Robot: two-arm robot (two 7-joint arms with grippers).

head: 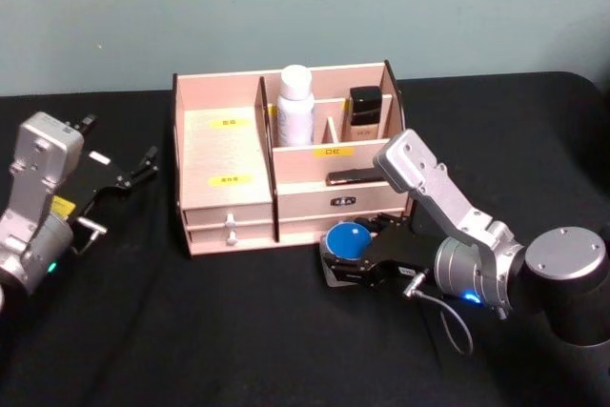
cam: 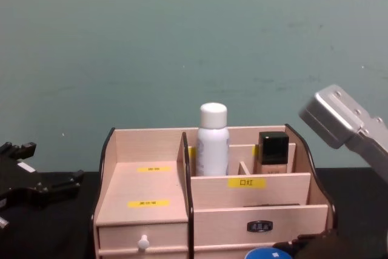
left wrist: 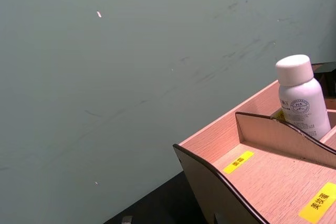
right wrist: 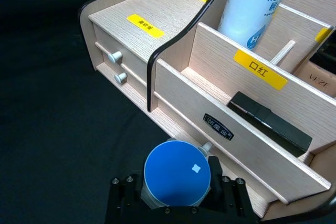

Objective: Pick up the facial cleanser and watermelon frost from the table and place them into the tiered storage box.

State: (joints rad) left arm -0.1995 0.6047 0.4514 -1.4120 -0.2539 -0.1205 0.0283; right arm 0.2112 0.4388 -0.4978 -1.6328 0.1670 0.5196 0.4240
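Now the right gripper [head: 351, 251] pinches the small round blue-lidded jar [right wrist: 177, 173] by its sides; it is probably light, rigid and slick. Just ahead stands the light wooden stepped storage box [head: 221, 154], with the white plastic bottle [right wrist: 252, 3] inside. The left gripper [head: 119, 183] is parked far aside.

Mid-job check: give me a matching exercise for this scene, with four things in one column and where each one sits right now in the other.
Things:
1 white bottle
2 blue-lidded jar
3 black-capped bottle
4 left gripper

Places:
A open, left of the box
B box's back row, right compartment
C held in the right gripper, in front of the box
D box's back row, left compartment

Pairs: 1-D; 2-C; 3-B; 4-A
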